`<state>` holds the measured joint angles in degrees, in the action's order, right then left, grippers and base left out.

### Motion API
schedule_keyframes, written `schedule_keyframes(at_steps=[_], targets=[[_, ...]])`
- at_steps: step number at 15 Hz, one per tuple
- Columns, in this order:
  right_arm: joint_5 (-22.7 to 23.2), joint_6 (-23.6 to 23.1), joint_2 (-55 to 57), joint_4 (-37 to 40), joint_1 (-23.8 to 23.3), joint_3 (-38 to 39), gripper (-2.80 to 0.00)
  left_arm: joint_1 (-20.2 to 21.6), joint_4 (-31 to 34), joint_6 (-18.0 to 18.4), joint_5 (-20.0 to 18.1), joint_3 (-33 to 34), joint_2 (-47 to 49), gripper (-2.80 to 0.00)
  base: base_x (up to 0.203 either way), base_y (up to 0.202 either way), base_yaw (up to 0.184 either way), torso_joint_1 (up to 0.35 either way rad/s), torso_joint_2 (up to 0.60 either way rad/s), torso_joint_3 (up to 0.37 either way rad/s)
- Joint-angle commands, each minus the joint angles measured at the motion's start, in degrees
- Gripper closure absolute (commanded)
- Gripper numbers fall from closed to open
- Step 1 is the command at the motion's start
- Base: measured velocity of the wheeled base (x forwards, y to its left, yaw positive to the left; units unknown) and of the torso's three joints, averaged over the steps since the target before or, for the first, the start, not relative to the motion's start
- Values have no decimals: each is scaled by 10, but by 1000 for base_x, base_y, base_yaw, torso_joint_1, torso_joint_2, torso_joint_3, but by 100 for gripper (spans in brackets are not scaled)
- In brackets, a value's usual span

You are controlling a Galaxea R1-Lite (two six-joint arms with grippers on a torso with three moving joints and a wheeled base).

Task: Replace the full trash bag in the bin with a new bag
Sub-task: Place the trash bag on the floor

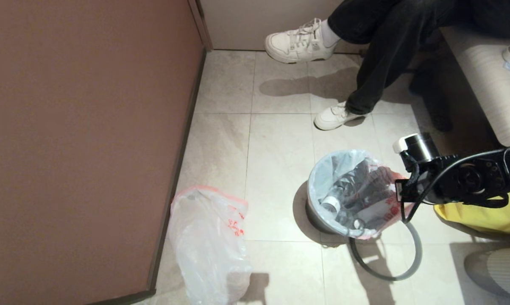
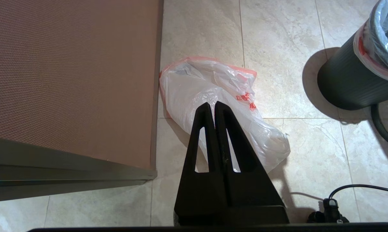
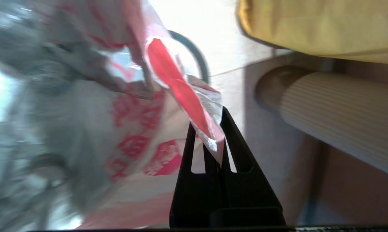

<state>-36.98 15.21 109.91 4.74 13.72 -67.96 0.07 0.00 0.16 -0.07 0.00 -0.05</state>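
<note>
Right gripper (image 3: 210, 129), black fingers, clamped on pink-red edge of the full trash bag (image 1: 356, 190), thin translucent plastic w/ cup shapes, sitting in small round dark bin (image 2: 345, 83). Grey hoop (image 1: 386, 258) on floor beside bin. Translucent new bag (image 1: 208, 245) lies by brown wall. Left gripper (image 2: 214, 108) closed, empty, above new bag.

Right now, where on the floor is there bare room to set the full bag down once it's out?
Bare tiles lie between the new bag and the bin, and from the bin toward the white shoes. Crowded: beside the bin, the grey hoop, yellow bag and right gripper pinching the full trash bag.
</note>
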Motion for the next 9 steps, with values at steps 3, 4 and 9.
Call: schedule_keyframes(at_steps=[3, 4, 9], targets=[[123, 119, -43, 59, 23, -15, 0, 0, 0, 0, 0, 0, 0, 0, 0, 0, 0, 0, 0, 0], [165, 139, -49, 70, 25, -22, 0, 0, 0, 0, 0, 0, 0, 0, 0, 0, 0, 0, 0, 0], [373, 211, -58, 107, 22, -58, 0, 0, 0, 0, 0, 0, 0, 0, 0, 0, 0, 0, 0, 0]])
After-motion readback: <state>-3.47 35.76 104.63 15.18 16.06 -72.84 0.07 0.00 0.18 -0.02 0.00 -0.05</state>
